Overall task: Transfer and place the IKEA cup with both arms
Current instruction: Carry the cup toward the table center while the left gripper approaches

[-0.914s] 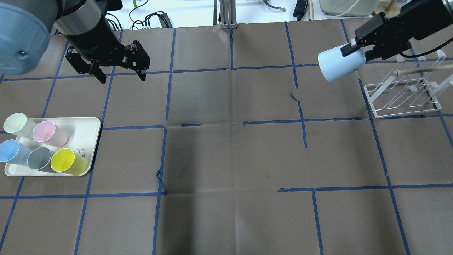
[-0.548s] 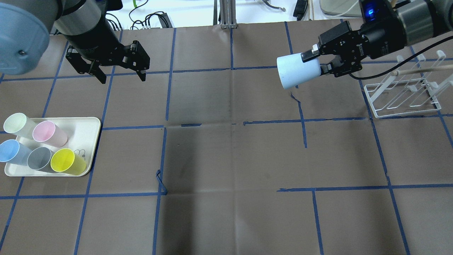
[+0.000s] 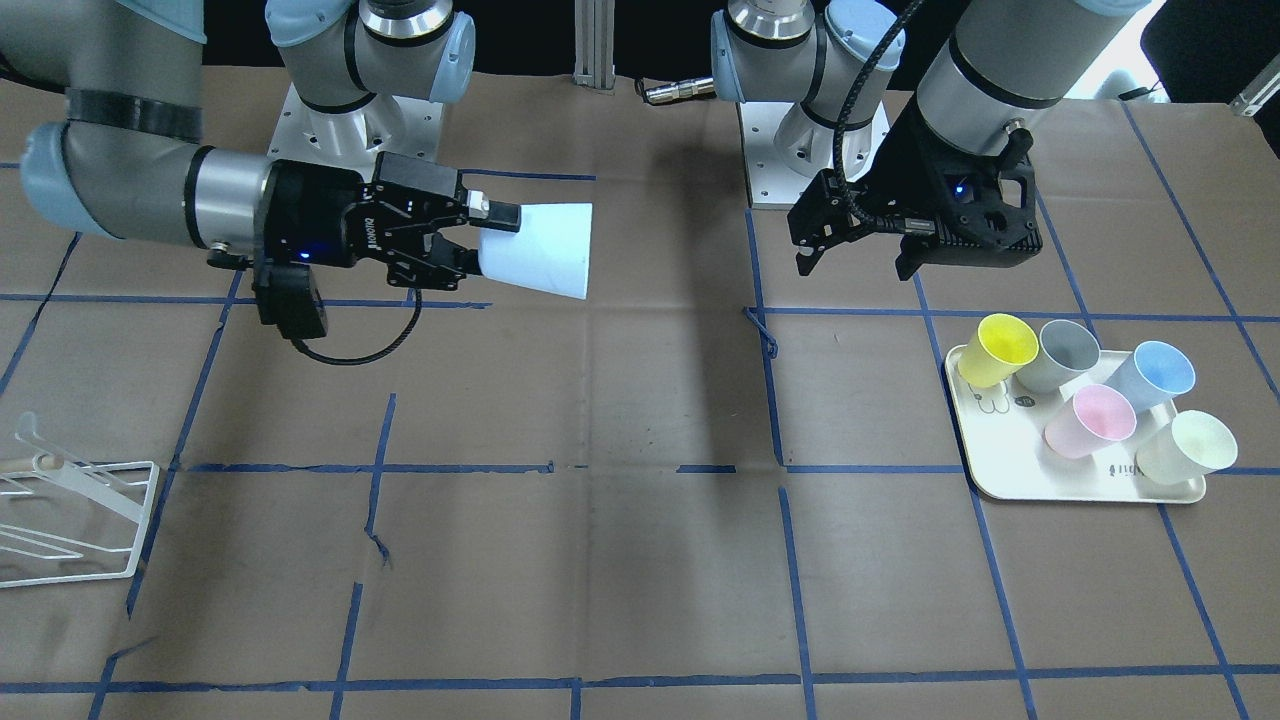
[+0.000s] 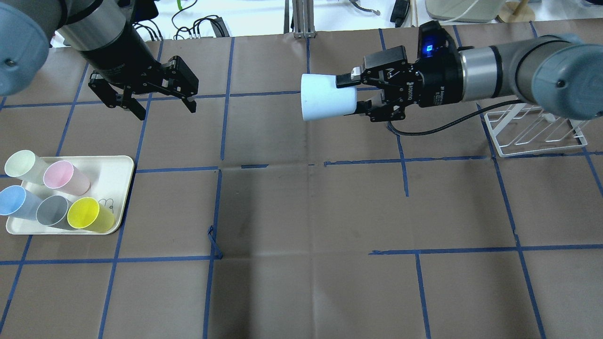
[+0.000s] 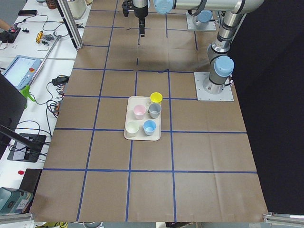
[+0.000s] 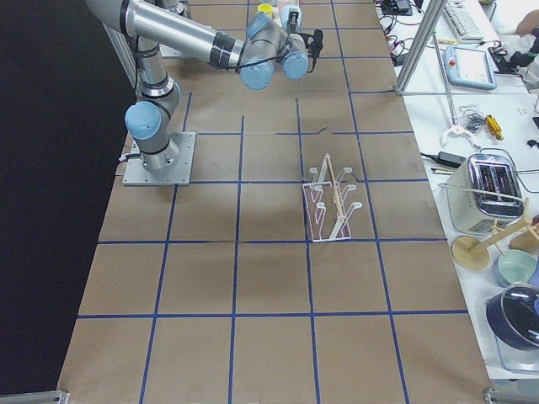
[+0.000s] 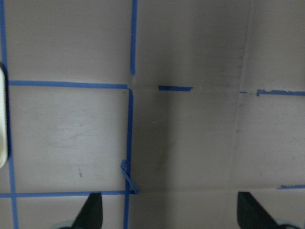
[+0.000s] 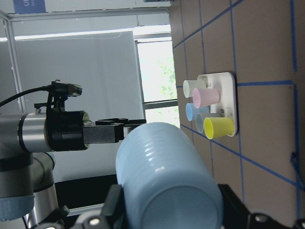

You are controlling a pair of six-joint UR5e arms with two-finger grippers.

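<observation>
IKEA cup (image 4: 327,96): pale blue, lying on its side in the air at the upper centre of the overhead frame, above the bench (image 4: 301,212). It touches nothing but the fingers gripping it. The wide rim faces frame left and the base faces frame right.
Tray (image 4: 115,165): cream, flat on the bench at the lower left of the overhead frame, well apart from the held cup.
Cups on tray: five, all standing rim up. A cream-green cup (image 4: 21,165) and a pink cup (image 4: 63,176) make the far row. A second blue cup (image 4: 14,200), a grey cup (image 4: 52,210) and a yellow cup (image 4: 87,214) make the near row (the blue one is a near twin of the held cup).
Left fingers (image 4: 189,101): upper left of the overhead frame, above the bench and beyond the tray, pointing downward. They are spread wide with nothing between them (the left wrist view shows only bare bench and blue tape (image 7: 129,133) between the two tips).
Right fingers (image 4: 344,81): just right of centre at the top of the overhead frame, reaching in level from frame right. They are clamped on the IKEA cup's base end, one finger above and one below.
Right arm (image 4: 494,70): stretched roughly level across the upper right of the frame, with a black cable looping beneath the wrist.
Rack (image 4: 532,136): white wire, standing on the bench at the right edge of the overhead frame, partly hidden behind the right arm.
</observation>
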